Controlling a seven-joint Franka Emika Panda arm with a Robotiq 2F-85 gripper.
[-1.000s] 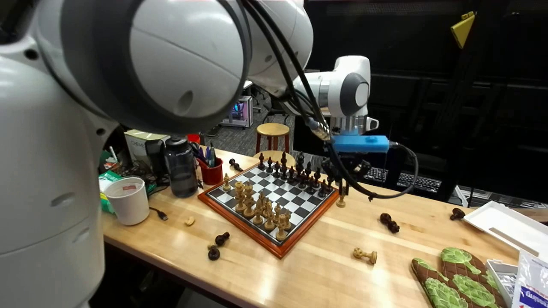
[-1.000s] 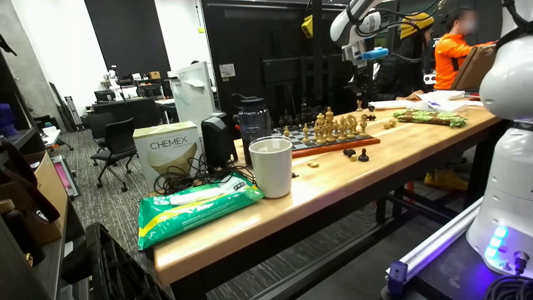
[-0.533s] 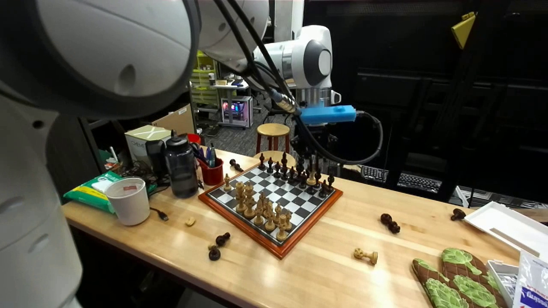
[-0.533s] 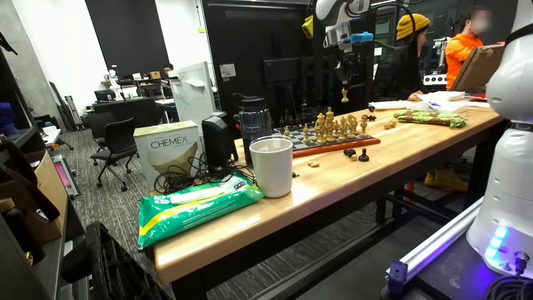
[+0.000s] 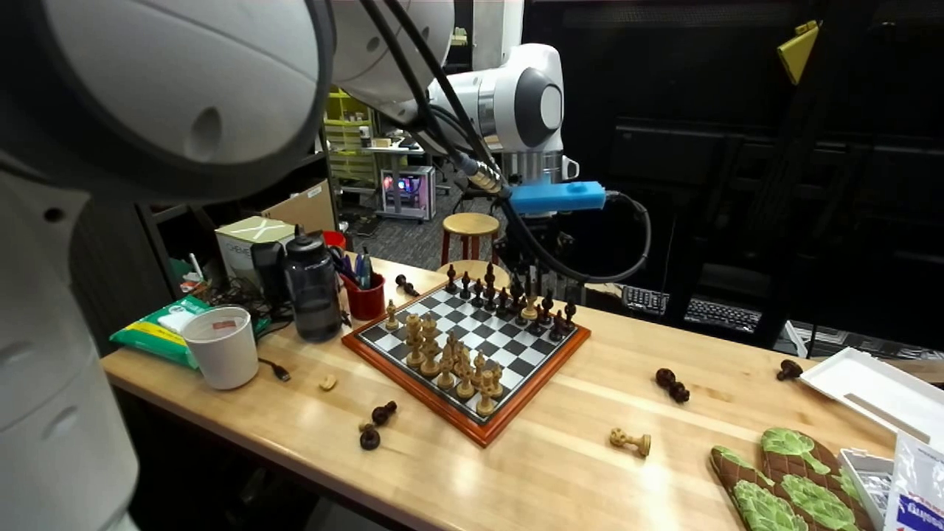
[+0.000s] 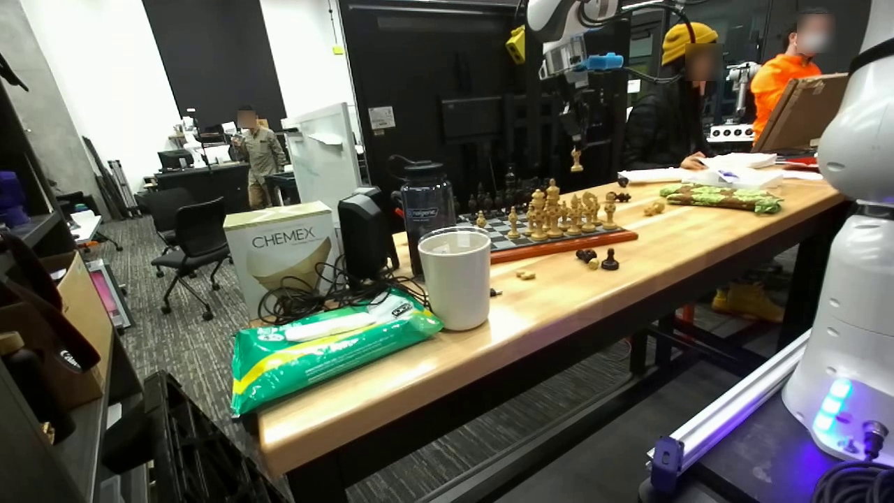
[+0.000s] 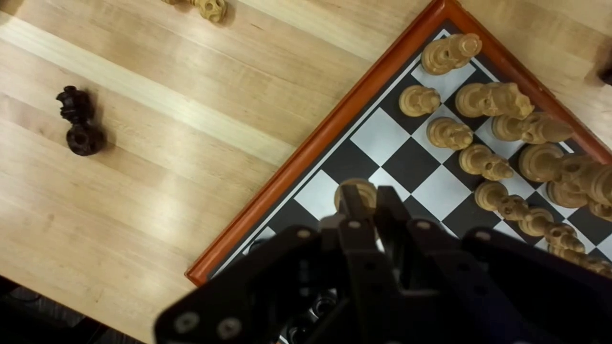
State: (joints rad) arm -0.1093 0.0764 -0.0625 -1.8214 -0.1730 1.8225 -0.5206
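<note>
My gripper [image 7: 369, 193] is shut on a light wooden chess piece [image 6: 576, 161], which hangs upright below the fingertips. Its round base [image 7: 362, 183] shows past the fingers in the wrist view; its top is hidden between them. The piece also shows in an exterior view [image 5: 529, 307], in front of dark pieces on the far side of the chessboard. The chessboard has a red-brown frame [image 7: 308, 153] and black and silver squares. Several light pieces [image 5: 429, 355] stand along its near side. Dark pieces [image 5: 490, 277] stand along its far side, partly hidden under the gripper in the wrist view.
Dark pieces [image 5: 672, 385] and a light piece [image 5: 629, 441] lie on the table. A white cup [image 5: 221, 350], dark bottle [image 5: 311, 291] and red pen holder [image 5: 366, 299] stand beside the board. Oven mitts [image 5: 811, 483] lie at the opposite end. A person [image 6: 656, 126] sits at the table.
My gripper and the light piece have moved from beside the board's edge up and over the far dark pieces. In the last half second they shifted only slightly. A person has appeared in the background.
</note>
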